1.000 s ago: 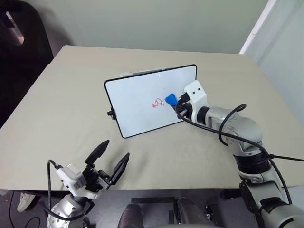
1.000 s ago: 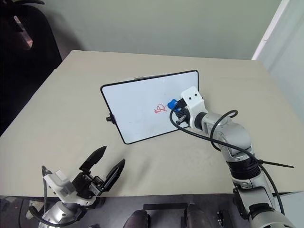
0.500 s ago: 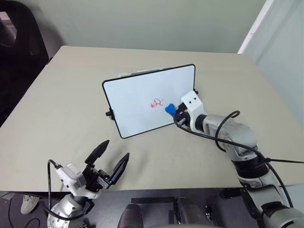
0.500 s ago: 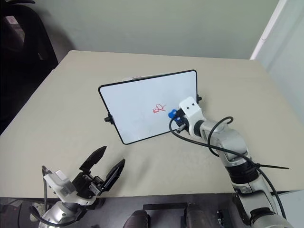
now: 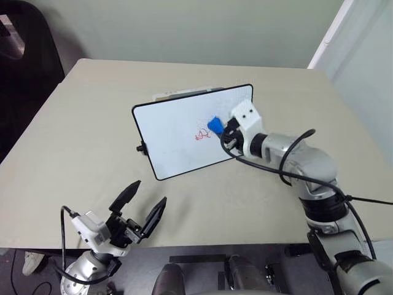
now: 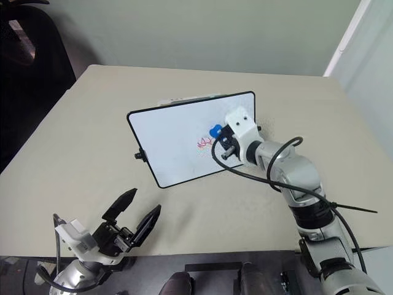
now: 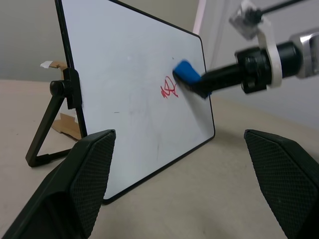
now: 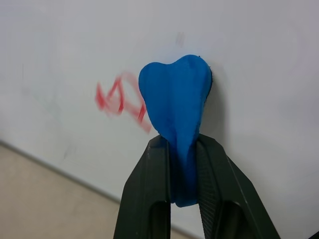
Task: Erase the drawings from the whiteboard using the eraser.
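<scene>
White and glossy, the whiteboard (image 5: 187, 130) is my largest item: it stands tilted back on a thin black folding stand on the beige table (image 5: 73, 141), roughly mid-table. I judge it light and only loosely footed, so a hard push could slide or tip it; I would keep pressure modest and stroke across the face, not into it. My right gripper (image 8: 180, 164) has its two black fingers clamped on the lower end of the eraser (image 8: 175, 99), whose broad lobed end points at the board. That bright blue piece looks soft and rubbery, slightly squeezed where the fingers pinch it, so I expect it to flex and possibly twist in the grip if dragged hard; a hold low on the waist seems right. Its tip sits at the board surface just beside the drawings (image 7: 169, 89), a small red scribble near the board's middle, apparently unwiped. My left gripper (image 5: 140, 207) hovers near the table's front edge, fingers spread apart, holding nothing, well apart from the board.
</scene>
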### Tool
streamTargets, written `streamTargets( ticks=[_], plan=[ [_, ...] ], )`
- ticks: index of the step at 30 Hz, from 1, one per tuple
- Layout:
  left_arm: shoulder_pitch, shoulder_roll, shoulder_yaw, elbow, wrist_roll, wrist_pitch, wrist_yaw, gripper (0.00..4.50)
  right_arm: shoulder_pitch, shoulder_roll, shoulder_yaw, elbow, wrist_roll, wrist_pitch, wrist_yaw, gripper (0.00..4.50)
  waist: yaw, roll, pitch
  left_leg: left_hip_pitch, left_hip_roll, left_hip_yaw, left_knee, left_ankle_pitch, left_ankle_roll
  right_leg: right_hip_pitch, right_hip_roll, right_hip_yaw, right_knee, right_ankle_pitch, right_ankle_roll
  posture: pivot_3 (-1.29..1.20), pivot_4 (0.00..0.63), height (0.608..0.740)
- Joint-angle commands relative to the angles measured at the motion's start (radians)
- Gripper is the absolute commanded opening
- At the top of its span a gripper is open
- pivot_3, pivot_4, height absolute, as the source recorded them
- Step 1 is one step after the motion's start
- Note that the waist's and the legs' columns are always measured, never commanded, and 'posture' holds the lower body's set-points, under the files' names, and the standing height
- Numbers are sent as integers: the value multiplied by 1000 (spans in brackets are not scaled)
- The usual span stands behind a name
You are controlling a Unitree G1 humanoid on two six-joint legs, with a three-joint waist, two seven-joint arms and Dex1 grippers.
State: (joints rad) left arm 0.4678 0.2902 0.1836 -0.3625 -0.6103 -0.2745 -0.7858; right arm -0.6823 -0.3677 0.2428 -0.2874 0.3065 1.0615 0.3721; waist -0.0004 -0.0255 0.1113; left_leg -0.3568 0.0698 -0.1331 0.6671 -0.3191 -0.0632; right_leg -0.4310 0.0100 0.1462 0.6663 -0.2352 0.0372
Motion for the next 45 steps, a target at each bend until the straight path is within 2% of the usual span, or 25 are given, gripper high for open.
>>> streamTargets(
  ticks=[1, 7, 15, 19, 22, 29, 34, 45],
  plan=[
    [9, -2, 13, -32, -22, -7, -7, 4500, 18, 6, 16, -23, -19, 2, -5, 410, 0, 0, 0, 0, 0, 0, 0, 0, 0, 0, 0, 0, 0, 0, 0, 0, 150, 740],
    [14, 0, 13, -35, -28, -7, -6, 4500, 26, 14, 37, 4, -51, 14, -12, 410, 0, 0, 0, 1, 0, 0, 0, 0, 0, 0, 0, 0, 0, 0, 0, 0, 150, 740],
    [12, 3, 11, -27, -30, -6, -10, 4500, -143, 59, -22, 5, -46, 29, -21, 410, -7, 0, 0, 0, 0, 0, 0, 1, -1, -3, 0, 0, 3, 1, 0, 0, 150, 740],
    [14, 3, 12, -27, -31, -6, -11, 4500, -176, 67, -34, -3, -47, 40, -23, 410, -4, 1, 0, 0, 0, 0, 0, 1, -1, -4, 0, 0, 4, 1, 0, 0, 150, 740],
    [13, 3, 13, -24, -30, -7, -12, 4500, -168, 68, -32, -3, -45, 43, -20, 410, -3, 1, 0, -1, 0, 0, 0, 1, -1, -4, 0, 0, 4, 0, -2, 0, 150, 740],
    [11, 3, 10, -22, -28, -6, -14, 4500, -29, 56, 37, 39, -44, 62, 2, 410, -1, 0, 0, 0, 0, 0, 0, 2, -2, -2, 0, 0, 4, 0, -2, 0, 150, 740],
    [9, 0, 7, -20, -26, -7, -17, 4500, -19, 59, 53, 54, -56, 53, 1, 410, -4, 0, 0, 0, 0, 0, 0, 3, -5, -2, 0, 0, 5, 1, -3, 0, 150, 740],
    [7, -8, -2, -25, -18, -6, -14, 4500, -189, 79, 19, 68, -57, 47, 9, 410, -7, 1, 0, -1, 0, 0, -1, 3, -4, -5, 1, 0, 6, 2, -3, 0, 150, 740]
  ],
)
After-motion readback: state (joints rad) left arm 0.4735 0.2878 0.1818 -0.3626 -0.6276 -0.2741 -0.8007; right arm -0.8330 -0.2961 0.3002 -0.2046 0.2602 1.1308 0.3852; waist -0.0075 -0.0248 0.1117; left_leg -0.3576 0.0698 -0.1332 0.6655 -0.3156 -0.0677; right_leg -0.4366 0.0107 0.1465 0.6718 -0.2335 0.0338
